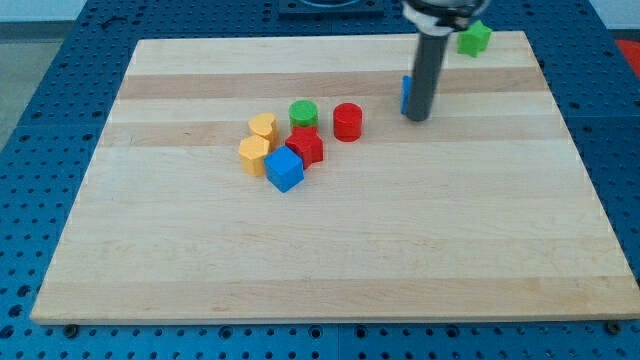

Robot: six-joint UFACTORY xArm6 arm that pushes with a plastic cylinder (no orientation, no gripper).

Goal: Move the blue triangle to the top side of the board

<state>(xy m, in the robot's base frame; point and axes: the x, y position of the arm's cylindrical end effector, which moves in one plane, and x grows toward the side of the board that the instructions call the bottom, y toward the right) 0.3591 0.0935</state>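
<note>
The blue triangle [406, 93] is mostly hidden behind my rod; only a blue sliver shows at the rod's left edge, in the upper right part of the wooden board [330, 260]. My tip [417, 117] rests on the board right at the triangle's lower right side, touching or nearly touching it. The rod rises from there to the view's top.
A green block [474, 38] sits at the board's top right edge. Left of centre is a cluster: green cylinder [303, 112], red cylinder [347, 121], red block [305, 145], blue cube [284, 169], two yellow blocks [263, 127] [254, 155].
</note>
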